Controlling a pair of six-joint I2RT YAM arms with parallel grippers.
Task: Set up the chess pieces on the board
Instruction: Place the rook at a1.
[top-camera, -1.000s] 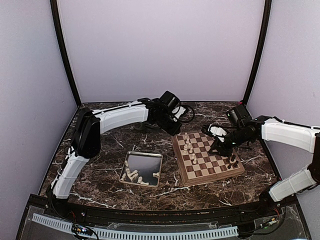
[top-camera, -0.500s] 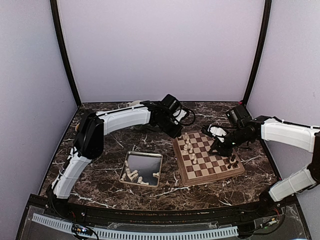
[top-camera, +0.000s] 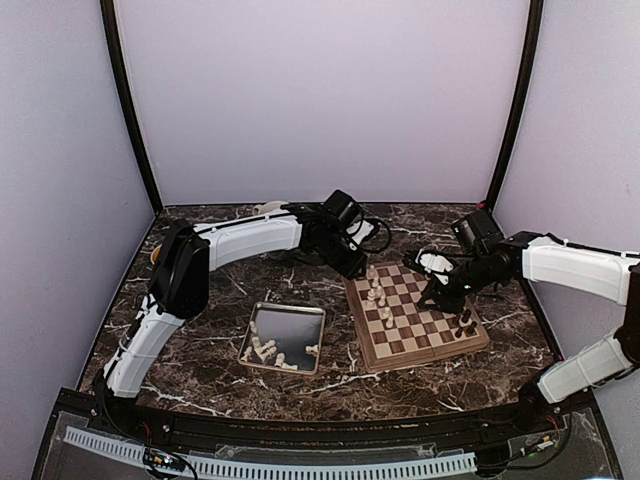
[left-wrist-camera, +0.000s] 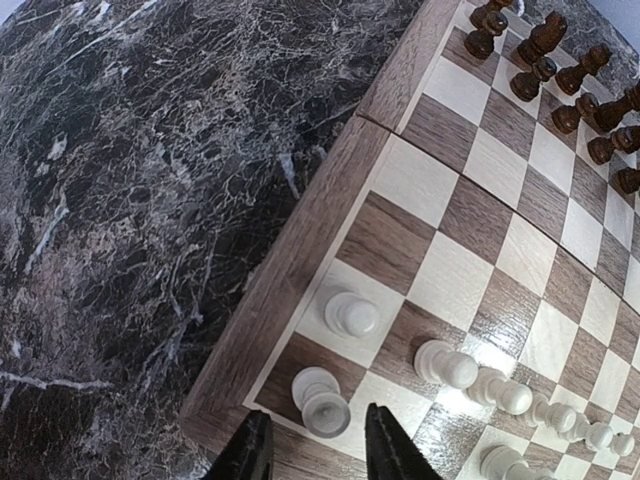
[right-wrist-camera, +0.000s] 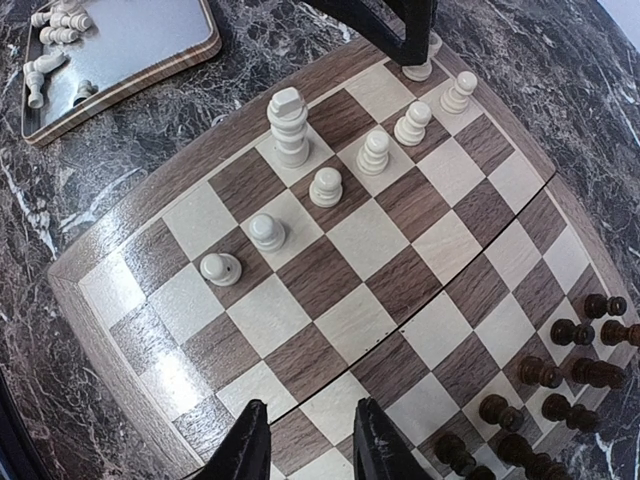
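1. The small cream-white chess pieces (right-wrist-camera: 325, 186) are split between two places. Several stand upright along one side of the square wooden checkered board (right-wrist-camera: 345, 320), most in one row and two in the edge row behind it. The rest lie on their sides in the rectangular silver metal tray (top-camera: 288, 306), just beside the board on the dark marble table (left-wrist-camera: 120, 200).
2. I take the step in hand to be seating the white corner piece (left-wrist-camera: 322, 403). It stands on the board just ahead of the left jaws, which are apart and wider than the piece. I read it as released, though I cannot tell whether it is centred on its square.
3. To finish well, I would raise the left arm (top-camera: 250, 232) straight up and keep the jaws apart until they are above the piece's head. Any sideways drift could topple it.
4. A neighbouring white piece (left-wrist-camera: 350, 313) stands near on the next square, so I would not swing toward the board's middle.
5. The right jaws are apart and empty, hovering over bare squares between the white row and the dark brown pieces (right-wrist-camera: 560, 370) at the far side. I would hold that arm clear of both.
6. For the next fetch, the tray pieces lie flat. I would close across a narrow body, then stand it upright.
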